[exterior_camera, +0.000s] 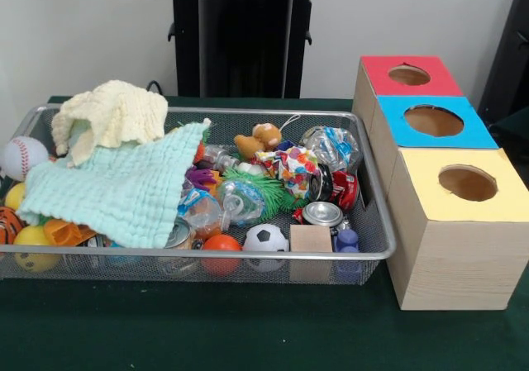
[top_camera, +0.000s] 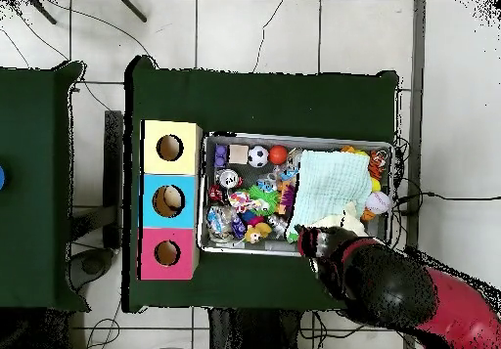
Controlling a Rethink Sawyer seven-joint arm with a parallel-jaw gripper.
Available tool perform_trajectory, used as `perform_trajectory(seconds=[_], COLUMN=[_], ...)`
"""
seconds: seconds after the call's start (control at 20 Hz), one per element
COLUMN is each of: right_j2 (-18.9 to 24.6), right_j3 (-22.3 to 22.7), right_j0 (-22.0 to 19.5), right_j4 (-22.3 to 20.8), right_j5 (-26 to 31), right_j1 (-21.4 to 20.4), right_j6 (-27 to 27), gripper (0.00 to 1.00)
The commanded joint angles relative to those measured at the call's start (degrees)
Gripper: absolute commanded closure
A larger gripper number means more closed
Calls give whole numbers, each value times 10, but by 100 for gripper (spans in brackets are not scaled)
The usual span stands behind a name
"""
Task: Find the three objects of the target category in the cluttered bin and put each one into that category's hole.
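Currently, a wire mesh bin [exterior_camera: 374, 191] is seen on the green-covered desk [exterior_camera: 248, 330], crowded with small things. A pale green cloth [exterior_camera: 124, 191] is spread over the bin's left half in the front view, and a cream knitted cloth [exterior_camera: 111, 115] is bunched at the far left corner, partly on top of it. A baseball [exterior_camera: 22, 156] is lodged at the left end, with a yellow ball [exterior_camera: 33, 247] and an orange toy [exterior_camera: 64, 232] showing below the cloth's edge.

Toward the right half, a soccer ball [exterior_camera: 266, 239], an orange ball [exterior_camera: 221, 245], a wooden block [exterior_camera: 311, 240] and a silver can top [exterior_camera: 322, 214] are found along the near wall. A crushed red can [exterior_camera: 343, 189], a spiky green toy [exterior_camera: 269, 191], a crumpled plastic bottle [exterior_camera: 332, 146] and a small brown stuffed animal [exterior_camera: 256, 140] are piled behind them.

Just beside the bin's right end, three wooden boxes are lined up touching one another, each with a round hole on top: a red-topped box [exterior_camera: 409, 75] farthest, a blue-topped box [exterior_camera: 434, 121] in the middle, a yellow-topped box [exterior_camera: 463, 185] nearest.

In the overhead view the arm [top_camera: 391, 284] is seen, reaching over the bin's edge at the cloth end. Its gripper [top_camera: 311, 241] is located above the cream cloth; the fingers are spread wide.
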Motion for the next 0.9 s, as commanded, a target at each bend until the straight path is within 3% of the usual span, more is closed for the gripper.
perform_trajectory(seconds=[0.05,0.9], right_j2=[-63,-186], right_j3=[-83,-174], right_j0=[68,200], right_j4=[-65,-90], right_j5=[3,-115], right_j1=[66,228], right_j6=[108,121], gripper=[0,0])
